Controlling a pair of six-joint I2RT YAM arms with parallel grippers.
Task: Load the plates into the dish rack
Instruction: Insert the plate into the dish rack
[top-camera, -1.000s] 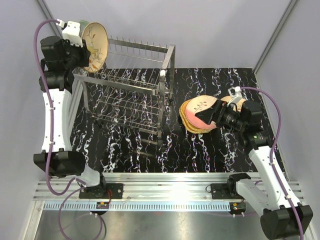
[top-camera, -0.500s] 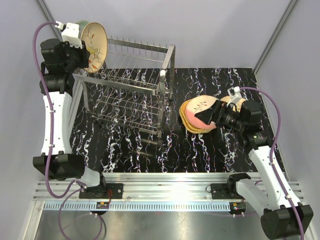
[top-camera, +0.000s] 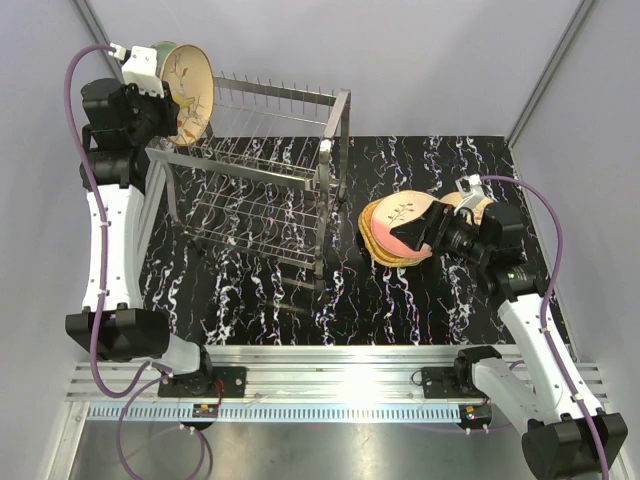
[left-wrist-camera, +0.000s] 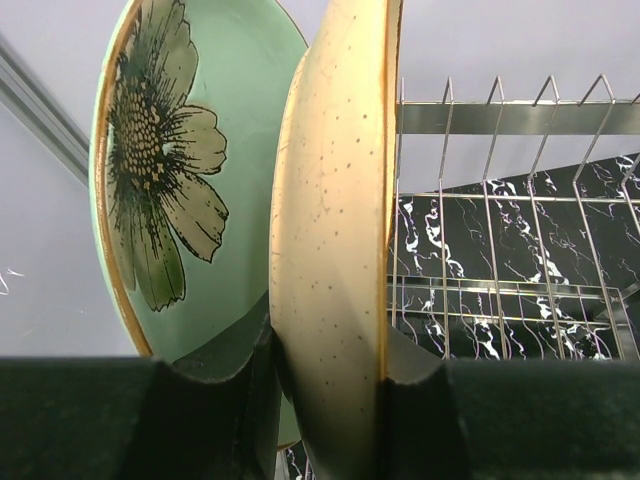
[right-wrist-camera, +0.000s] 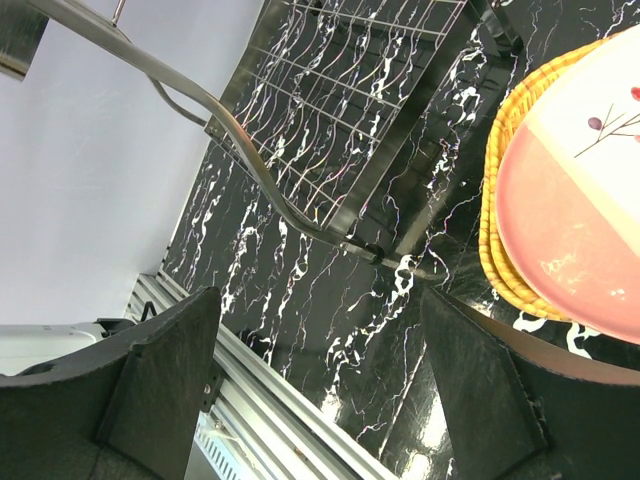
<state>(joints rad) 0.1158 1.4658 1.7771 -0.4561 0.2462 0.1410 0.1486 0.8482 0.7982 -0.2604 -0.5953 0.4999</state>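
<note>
My left gripper (left-wrist-camera: 330, 372) is shut on the rim of a cream speckled plate (left-wrist-camera: 335, 200), held upright on edge above the far left end of the dish rack (top-camera: 250, 180). In the top view this plate (top-camera: 192, 90) shows a floral face. Just to its left a mint-green plate with a flower (left-wrist-camera: 170, 170) stands upright, outside the jaws. At the right, a pink-cream plate (top-camera: 400, 225) tops a stack of orange wicker plates (right-wrist-camera: 497, 240). My right gripper (right-wrist-camera: 325, 390) hangs open beside that stack, holding nothing.
The silver rack's upright prongs (left-wrist-camera: 500, 110) run off to the right of the held plate. Its looped end handle (right-wrist-camera: 250, 140) stands between the stack and the rack. A black marbled mat (top-camera: 400, 300) covers the table, with an aluminium rail (top-camera: 330, 385) along the near edge.
The left arm has stayed in place with the cream plate. The right arm and the stack have not moved.
</note>
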